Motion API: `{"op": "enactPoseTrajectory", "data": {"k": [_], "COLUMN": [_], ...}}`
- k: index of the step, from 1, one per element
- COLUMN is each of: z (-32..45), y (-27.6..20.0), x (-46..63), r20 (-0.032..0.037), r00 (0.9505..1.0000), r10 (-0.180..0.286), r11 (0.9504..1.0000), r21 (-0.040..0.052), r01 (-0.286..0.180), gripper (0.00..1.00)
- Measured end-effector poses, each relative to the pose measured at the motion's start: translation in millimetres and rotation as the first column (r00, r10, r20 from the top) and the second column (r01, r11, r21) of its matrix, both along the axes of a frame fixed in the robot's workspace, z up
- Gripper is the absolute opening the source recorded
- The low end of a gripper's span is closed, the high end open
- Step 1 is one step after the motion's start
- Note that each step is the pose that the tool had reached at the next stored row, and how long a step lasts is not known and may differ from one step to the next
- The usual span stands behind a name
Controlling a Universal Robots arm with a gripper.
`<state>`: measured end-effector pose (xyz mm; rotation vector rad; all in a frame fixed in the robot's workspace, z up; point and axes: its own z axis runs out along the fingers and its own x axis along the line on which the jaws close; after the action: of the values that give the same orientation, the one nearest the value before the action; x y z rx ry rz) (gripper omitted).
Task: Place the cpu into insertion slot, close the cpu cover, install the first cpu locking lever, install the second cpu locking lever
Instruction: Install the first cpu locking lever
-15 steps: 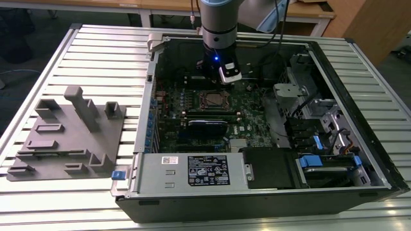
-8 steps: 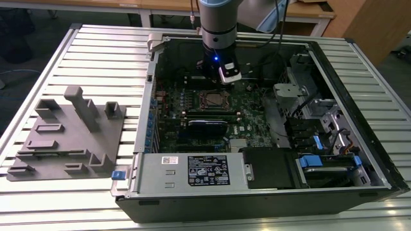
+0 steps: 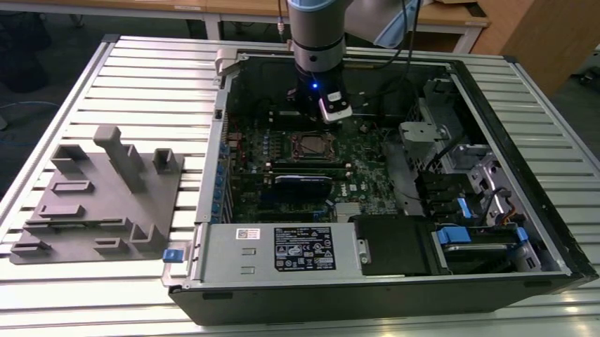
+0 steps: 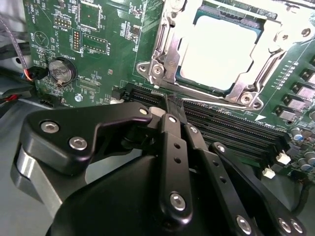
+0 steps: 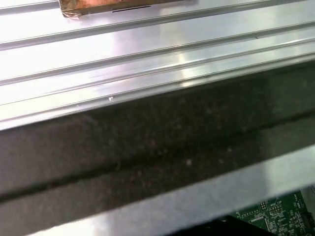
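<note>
Exterior view, case: the open case lies on its side on the slatted table, so the board faces up and I can come at it from above.
Exterior view, gripper: my gripper hangs inside the case, over the board and just beyond the slot, not touching it as far as I can tell.
Exterior view, fixture: a grey fixture sits on the table at the exterior view's left, well apart from the work.
Second wrist view, gripper: my gripper has its black fingers pressed together with nothing between them; the tips sit over the long memory slots, beside the socket.
Second wrist view, cpu: the cpu already lies flat in the slot, its pale top showing through the window.
Second wrist view, cover: the cover looks lowered around the chip; whether the levers are latched I cannot tell.
First wrist view, case: this camera looks across the dark case wall to the table slats, with a corner of the board.
</note>
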<state>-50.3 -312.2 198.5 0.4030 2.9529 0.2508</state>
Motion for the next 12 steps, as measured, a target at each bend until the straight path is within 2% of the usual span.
{"op": "enactPoseTrajectory", "data": {"k": [5, 12], "z": [-0.6, -1.5], "y": [-0.2, -1.3], "x": [-1.2, -3.0], "r20": [0.0077, 0.0145], "r00": [1.0000, 0.9999], "r10": [0.000, 0.000], "r11": [1.0000, 1.0000], "r21": [-0.0023, -0.0061], "r01": [0.000, 0.000], "gripper": [0.11, 0.11]}}
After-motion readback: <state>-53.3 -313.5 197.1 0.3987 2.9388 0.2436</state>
